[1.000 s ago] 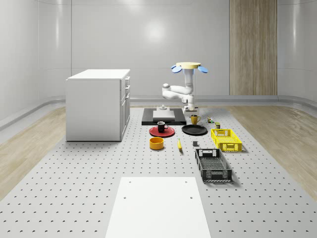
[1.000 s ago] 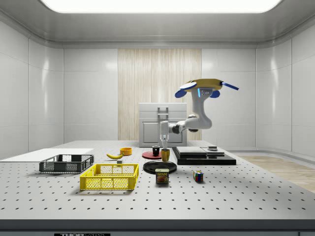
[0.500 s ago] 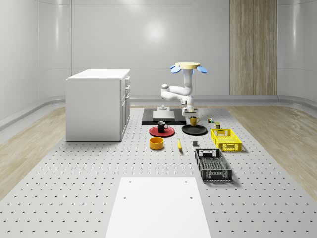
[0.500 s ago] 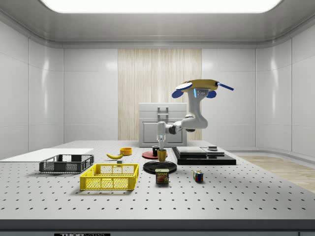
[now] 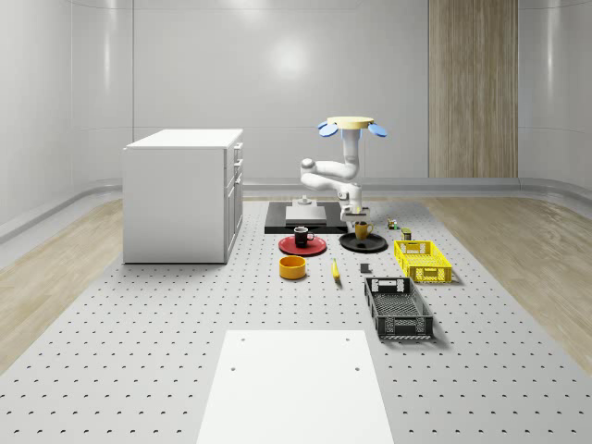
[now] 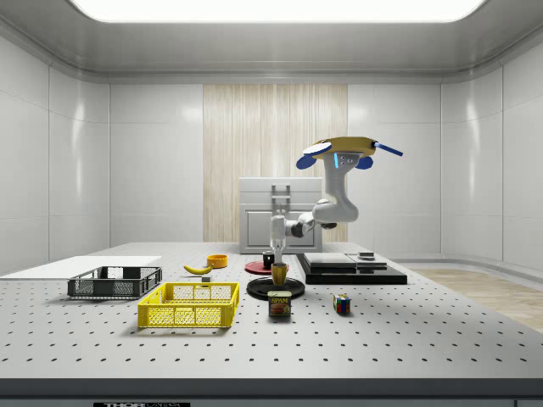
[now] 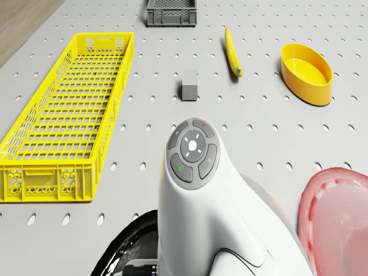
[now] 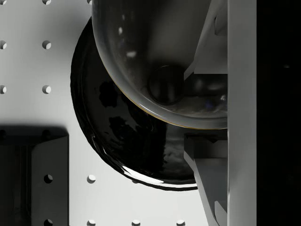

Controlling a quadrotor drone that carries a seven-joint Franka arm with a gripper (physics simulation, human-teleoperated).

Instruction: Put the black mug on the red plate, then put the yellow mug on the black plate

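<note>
- I see gripper (image 6: pixel 277 260) open around yellow mug's wall, over glossy black plate (image 5: pixel 363 242)
- Drone (image 5: pixel 350 125) hovers beyond
- Black mug (image 5: pixel 301 235) on red plate (image 5: pixel 302 247), left
- Mesh yellow crate (image 5: pixel 423 260) near right

You are looking at a simulated robotics test lab: a broad grey table (image 5: pixel 129 351) drilled with a regular grid of mounting holes, like an optical breadboard, fills a windowless room of smooth pale wall panels (image 5: pixel 277 83), a strip of wood cladding (image 5: pixel 472 88) and a bright ceiling light panel (image 6: pixel 271 8). A plain white cabinet (image 5: pixel 180 194) stands on the table, while sample props, among them wire crates (image 6: pixel 188 303), a banana (image 7: pixel 232 52) and a can (image 6: pixel 280 303), sit spread out.
</note>
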